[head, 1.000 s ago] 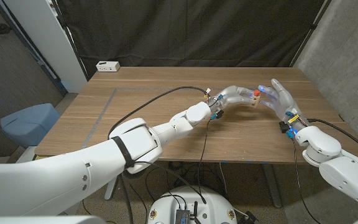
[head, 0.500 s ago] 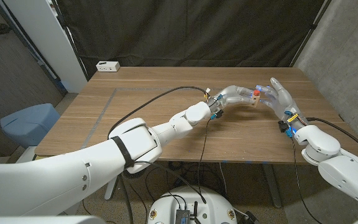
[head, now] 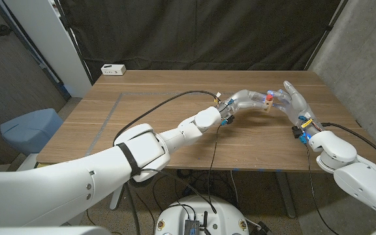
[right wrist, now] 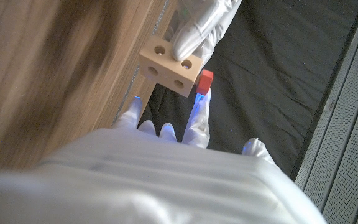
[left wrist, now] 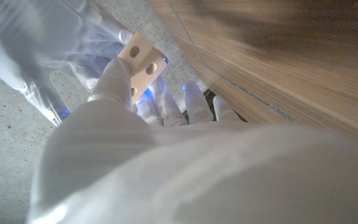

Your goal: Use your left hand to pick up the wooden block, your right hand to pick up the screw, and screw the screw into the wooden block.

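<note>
1. nearest in the head view, the right hand (head: 295, 104) reaches up from its wrist to the wooden block (head: 269, 104), its fingers raised around the red-headed screw (head: 268, 98). in the right wrist view the screw (right wrist: 204, 81) sits against the block's (right wrist: 171, 66) far side with a fingertip touching its red head. i judge this hand is touching the screw to turn it, though the hand is open and not pinching it.

2. just beyond, the left hand (head: 248, 99) holds the wooden block up off the desk (head: 149, 111), fingers clamped on it. in the left wrist view a finger (left wrist: 114, 78) lies across the block's (left wrist: 140, 62) holed face, and the right hand's fingers show behind it.

3. the block is likely held in the air between both hands so that a hole faces the screw and the right hand's fingers have room to twist.

4. the block shows several round holes; which one takes the screw i cannot tell, nor how deep the screw sits.

5. the task seems well along: both things are lifted and brought together, and the screwing looks to be in hand.

6. farthest from the hands, a small white socket box (head: 113, 69) sits at the desk's far corner on the left arm's side.
</note>
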Motion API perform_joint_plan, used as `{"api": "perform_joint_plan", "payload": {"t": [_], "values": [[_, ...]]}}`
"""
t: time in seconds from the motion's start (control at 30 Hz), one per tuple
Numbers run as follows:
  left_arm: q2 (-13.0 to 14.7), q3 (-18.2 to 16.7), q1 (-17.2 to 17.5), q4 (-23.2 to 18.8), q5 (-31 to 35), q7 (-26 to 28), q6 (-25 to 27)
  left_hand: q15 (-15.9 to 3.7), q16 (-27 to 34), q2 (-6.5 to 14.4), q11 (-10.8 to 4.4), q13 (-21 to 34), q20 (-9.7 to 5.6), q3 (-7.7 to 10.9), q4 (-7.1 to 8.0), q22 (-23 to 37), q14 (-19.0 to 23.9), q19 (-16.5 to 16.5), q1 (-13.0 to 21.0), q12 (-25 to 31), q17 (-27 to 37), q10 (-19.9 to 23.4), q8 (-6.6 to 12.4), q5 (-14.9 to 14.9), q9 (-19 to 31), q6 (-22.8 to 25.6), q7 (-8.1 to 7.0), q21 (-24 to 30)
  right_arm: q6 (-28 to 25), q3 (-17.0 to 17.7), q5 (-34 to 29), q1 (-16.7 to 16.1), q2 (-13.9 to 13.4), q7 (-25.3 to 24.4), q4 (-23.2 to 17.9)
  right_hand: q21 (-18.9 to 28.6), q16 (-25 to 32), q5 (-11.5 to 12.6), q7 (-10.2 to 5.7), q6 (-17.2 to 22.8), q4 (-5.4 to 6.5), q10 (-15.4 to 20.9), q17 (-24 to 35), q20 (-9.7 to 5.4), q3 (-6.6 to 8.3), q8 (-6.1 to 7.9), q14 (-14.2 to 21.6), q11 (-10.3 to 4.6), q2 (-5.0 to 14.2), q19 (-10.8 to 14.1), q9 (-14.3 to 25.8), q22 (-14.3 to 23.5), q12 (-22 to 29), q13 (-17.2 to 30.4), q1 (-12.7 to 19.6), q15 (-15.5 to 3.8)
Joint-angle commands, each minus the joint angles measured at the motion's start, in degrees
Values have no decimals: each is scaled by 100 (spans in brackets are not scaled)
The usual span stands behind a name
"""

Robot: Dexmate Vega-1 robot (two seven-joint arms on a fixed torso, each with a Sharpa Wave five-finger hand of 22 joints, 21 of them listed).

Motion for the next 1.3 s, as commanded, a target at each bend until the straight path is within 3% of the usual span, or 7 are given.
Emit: {"api": "perform_joint_plan", "payload": {"t": [0.03, 1.3], "values": [[-26, 7, -21, 24, -24, -28, 85, -330, -3, 186, -14, 820, -37, 235, 200, 14, 18, 3, -13, 122, 8, 62, 56, 18, 19, 581, 199, 7, 8, -14, -33, -7, 9, -66, -23, 26, 23, 24, 24, 89, -31, 26, 10, 2, -15, 35, 15, -26, 31, -4, 2, 13, 30, 14, 21, -14], [-23, 24, -39, 40, -46, -39, 94, -325, -2, 182, -17, 817, -38, 238, 198, 14, 22, 4, -16, 122, 9, 68, 56, 20, 19, 581, 196, 7, -64, -18, -3, -36, 75, -205, -12, 42, 39, 32, 40, 237, -48, 126, 5, 3, -14, 44, 70, 0, 35, 42, 11, 13, 24, 14, 53, -23]]}}
